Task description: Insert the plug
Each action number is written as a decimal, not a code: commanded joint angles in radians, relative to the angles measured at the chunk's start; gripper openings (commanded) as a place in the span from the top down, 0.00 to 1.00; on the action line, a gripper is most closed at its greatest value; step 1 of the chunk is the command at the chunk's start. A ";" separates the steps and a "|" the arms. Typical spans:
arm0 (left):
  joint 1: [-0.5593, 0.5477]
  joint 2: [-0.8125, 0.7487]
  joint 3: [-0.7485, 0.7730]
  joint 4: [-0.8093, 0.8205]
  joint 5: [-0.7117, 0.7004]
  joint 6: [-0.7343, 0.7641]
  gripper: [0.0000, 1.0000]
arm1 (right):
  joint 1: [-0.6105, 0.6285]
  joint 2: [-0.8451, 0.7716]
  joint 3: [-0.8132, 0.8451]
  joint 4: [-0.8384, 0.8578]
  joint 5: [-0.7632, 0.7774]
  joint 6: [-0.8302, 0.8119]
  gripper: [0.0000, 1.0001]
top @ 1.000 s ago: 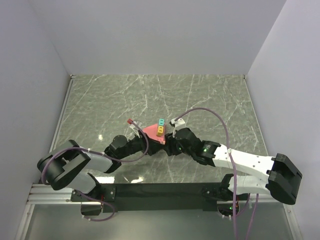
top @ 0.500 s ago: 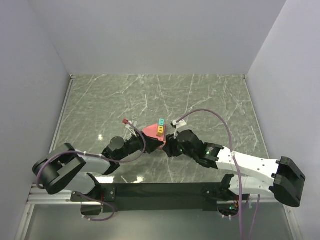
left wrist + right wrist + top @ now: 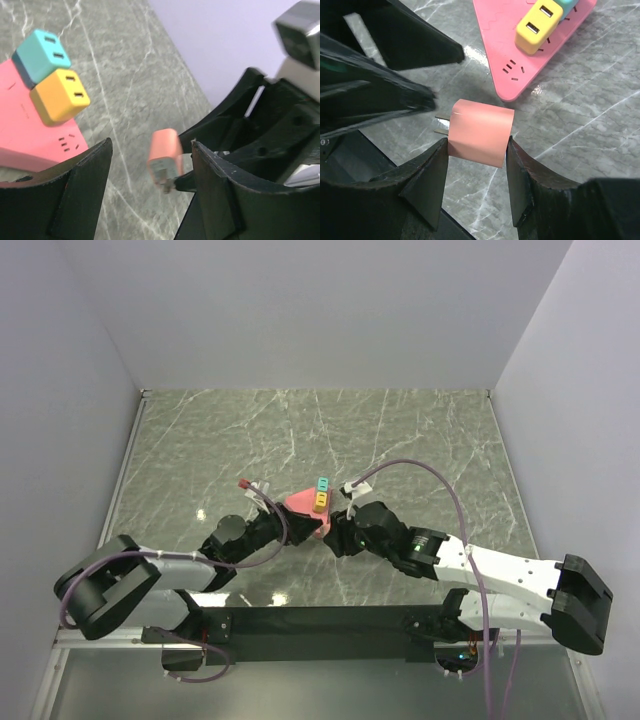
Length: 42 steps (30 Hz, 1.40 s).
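Note:
A pink triangular power strip (image 3: 303, 506) lies mid-table with a teal plug (image 3: 322, 483) and a yellow plug (image 3: 320, 502) seated in it. My right gripper (image 3: 476, 142) is shut on a salmon plug (image 3: 480, 132), prongs pointing left, just off the strip's (image 3: 505, 50) near corner and above the table. In the left wrist view that salmon plug (image 3: 165, 155) hangs between the tips of my left gripper (image 3: 151, 143), which stands open and holds nothing. Its left finger (image 3: 75, 190) overlaps the strip's (image 3: 25, 130) corner.
The green marbled table (image 3: 400, 440) is walled in by pale panels on three sides. Purple cables (image 3: 440, 485) loop above both arms. Both wrists crowd together at the strip's near corner. My left gripper's fingers (image 3: 420, 42) sit close to the held plug's prongs.
My left arm has drawn back to the left, its gripper still beside the strip. My right gripper has stayed in place with the salmon plug still held.

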 commanded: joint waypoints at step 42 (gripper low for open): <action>-0.058 0.166 0.122 0.107 0.192 -0.032 1.00 | 0.029 -0.062 -0.006 0.101 0.161 -0.030 0.86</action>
